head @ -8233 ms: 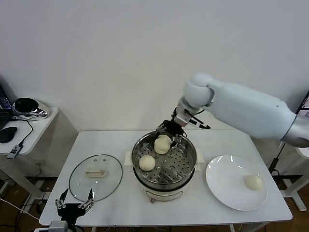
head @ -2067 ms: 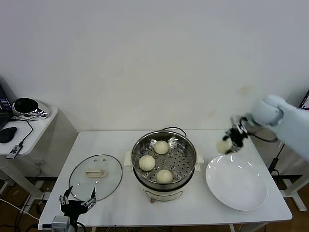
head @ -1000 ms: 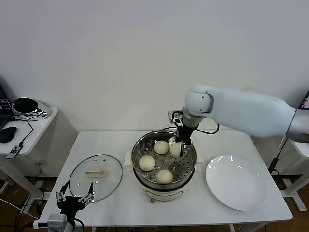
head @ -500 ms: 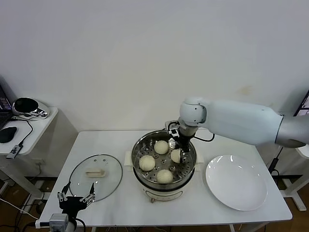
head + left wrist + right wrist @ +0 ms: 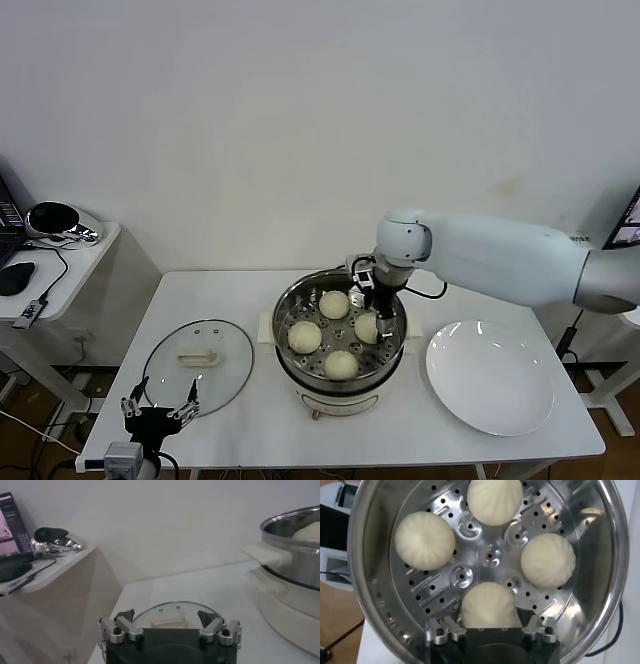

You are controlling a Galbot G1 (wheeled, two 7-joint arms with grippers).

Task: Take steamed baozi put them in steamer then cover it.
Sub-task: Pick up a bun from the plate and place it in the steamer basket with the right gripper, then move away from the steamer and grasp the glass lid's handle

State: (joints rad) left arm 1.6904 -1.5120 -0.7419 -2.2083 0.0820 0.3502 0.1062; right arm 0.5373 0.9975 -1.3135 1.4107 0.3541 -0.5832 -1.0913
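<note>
A moment ago my right gripper (image 5: 376, 318) was lowering the fourth of the steamed baozi (image 5: 490, 605) over the steamer (image 5: 340, 340); now that bun sits on the perforated tray at the steamer's right side, my fingers spread wide on either flank of it, and from the wrist view I judge I have already let it go. With the other three buns around it, all four are in the steamer, and the white plate (image 5: 490, 377) to the steamer's right, which held one bun some seconds back, is bare. So the loading looks finished to me, and what is left is to lift clear and fetch the cover (image 5: 197, 365), which lies flat on the table to the steamer's left, handle up, untouched. My left gripper (image 5: 158, 414) hangs spread wide off the table's front edge, on the near side of the cover, idle. The white table (image 5: 230, 292) stands against a plain pale wall; farther left of the steamer, past the cover, a side table (image 5: 85, 252) carries a shiny dark object and cables.
</note>
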